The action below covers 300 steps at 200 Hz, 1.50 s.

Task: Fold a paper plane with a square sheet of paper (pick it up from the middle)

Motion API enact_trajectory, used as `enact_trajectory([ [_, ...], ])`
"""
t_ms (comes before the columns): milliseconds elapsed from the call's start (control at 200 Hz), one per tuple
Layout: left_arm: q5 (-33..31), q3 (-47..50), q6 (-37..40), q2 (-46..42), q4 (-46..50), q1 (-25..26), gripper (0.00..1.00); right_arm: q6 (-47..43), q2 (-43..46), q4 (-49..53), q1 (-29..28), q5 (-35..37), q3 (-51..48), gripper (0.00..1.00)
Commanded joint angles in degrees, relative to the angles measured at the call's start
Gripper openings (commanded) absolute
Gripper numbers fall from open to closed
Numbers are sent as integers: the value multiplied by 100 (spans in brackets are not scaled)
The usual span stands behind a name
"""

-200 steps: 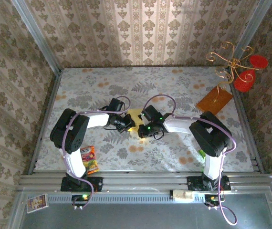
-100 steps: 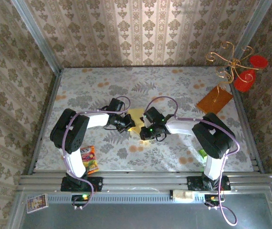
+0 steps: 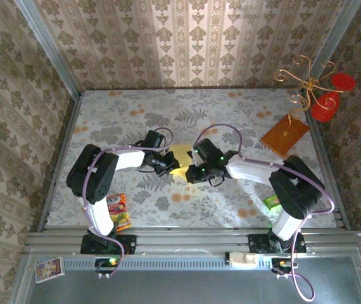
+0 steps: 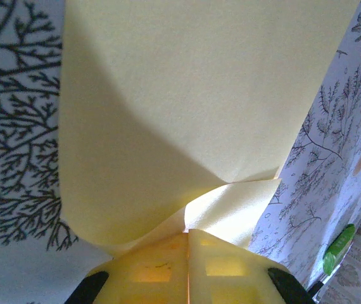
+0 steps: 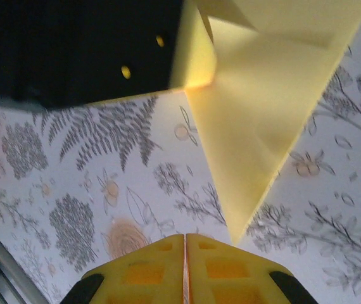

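- The folding looks about midway to me. The paper (image 4: 187,107) has creases and narrows to a point, but it's no finished dart yet.
- It sits mid-desk (image 3: 231,114) between the two arms, and seems raised a little off the surface at the left arm's end.
- The left hand (image 4: 187,235) is clamped on the paper's near edge, where a small flap curls over right at its tips.
- The right hand (image 5: 185,239) is closed with nothing in it. The paper's pointed tip lies just beside its fingertips, a little off to one side, and I can't tell if they touch.
- Next, I reckon the right hand must either press along a crease or part its fingers and catch that tip. Meanwhile the left should hold the paper steady so the fold doesn't skew.
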State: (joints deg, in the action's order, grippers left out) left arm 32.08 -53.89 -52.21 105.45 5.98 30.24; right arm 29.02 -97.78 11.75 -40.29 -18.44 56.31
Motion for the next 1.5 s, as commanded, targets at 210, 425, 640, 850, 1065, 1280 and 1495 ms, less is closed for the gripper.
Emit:
enact_trajectory([
  [210, -373, -25, 131, 284, 506, -5, 8, 189, -689, 289, -23, 323, 545, 10],
  [425, -269, -111, 115, 120, 377, 25, 8, 211, -906, 397, -22, 380, 583, 9],
  [640, -168, -175, 327, -272, 160, 85, 10, 201, -1091, 638, -20, 453, 655, 8],
  [850, -92, -3, 486, -534, -67, 178, 10, 233, -1143, 761, -22, 518, 670, 7],
  [1065, 18, 68, 621, -268, -158, 395, 7, 263, -1188, 832, -22, 551, 688, 7],
  [1280, 2, 126, 576, 4, -266, 397, 7, 307, -1190, 872, -22, 554, 662, 6],
  [1495, -216, 288, 442, 116, -442, 227, 7, 320, -1204, 1011, -22, 634, 621, 7],
])
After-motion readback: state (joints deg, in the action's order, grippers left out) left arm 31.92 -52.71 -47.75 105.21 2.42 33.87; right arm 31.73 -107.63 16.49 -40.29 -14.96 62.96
